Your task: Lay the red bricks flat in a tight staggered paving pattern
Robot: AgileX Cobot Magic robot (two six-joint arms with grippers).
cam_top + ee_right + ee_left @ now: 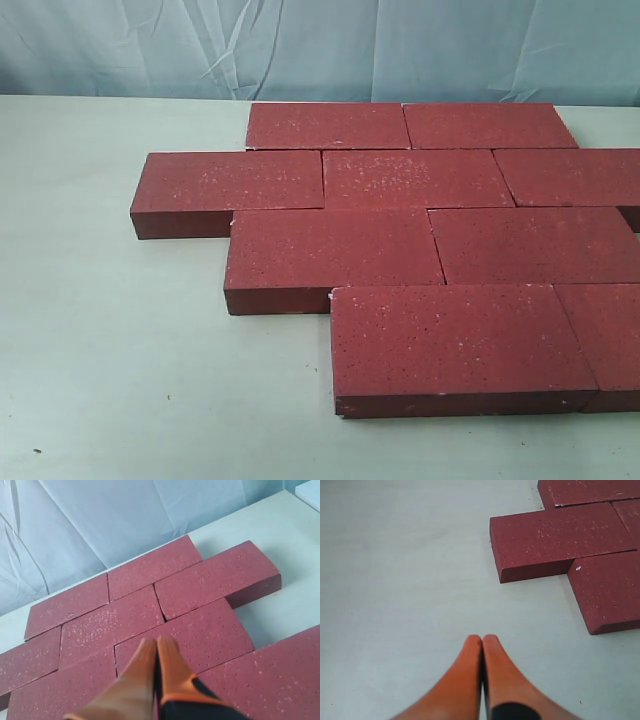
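Note:
Several red bricks [420, 230] lie flat on the pale table [100, 350] in four staggered rows, edges touching. The nearest brick [455, 345] fronts the pattern; the row-two end brick [225, 185] juts out at the left. No gripper appears in the exterior view. In the left wrist view my left gripper [482, 639] is shut with nothing in it, above bare table, apart from the red bricks [560, 537]. In the right wrist view my right gripper [156, 642] is shut and empty, hovering over the red bricks [200, 630].
A wrinkled pale blue cloth backdrop [300, 50] hangs behind the table. Bare tabletop stretches to the left and front of the bricks. The pattern runs off the right edge of the exterior view.

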